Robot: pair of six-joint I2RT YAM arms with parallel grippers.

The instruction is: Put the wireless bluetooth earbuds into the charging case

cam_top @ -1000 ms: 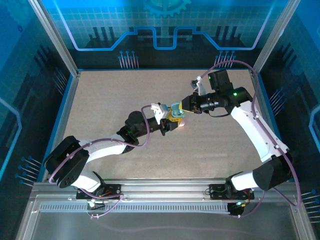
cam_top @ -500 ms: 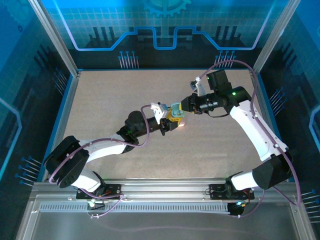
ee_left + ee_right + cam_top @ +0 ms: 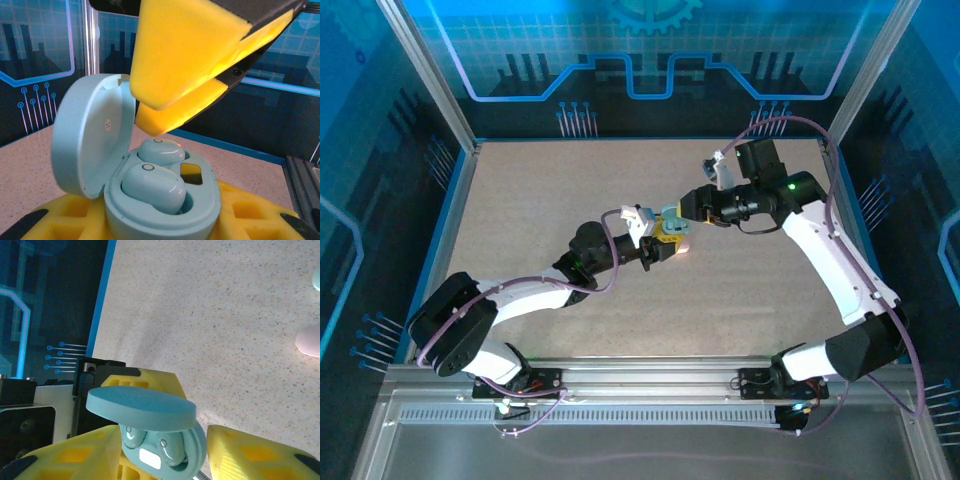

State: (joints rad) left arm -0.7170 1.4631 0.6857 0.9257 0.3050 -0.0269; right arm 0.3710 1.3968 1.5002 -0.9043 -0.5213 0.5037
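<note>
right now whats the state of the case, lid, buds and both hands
case: gripped by left hand
lid: open, tipped back
buds: both seated in case
left hand: shut on case
right hand: open, above case, holding nothing

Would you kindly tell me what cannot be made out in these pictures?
- Top view: case too small to show its contents.
- Left wrist view: case bottom hidden by the left fingers.
- Right wrist view: pink thing cut off by the right edge.
</note>
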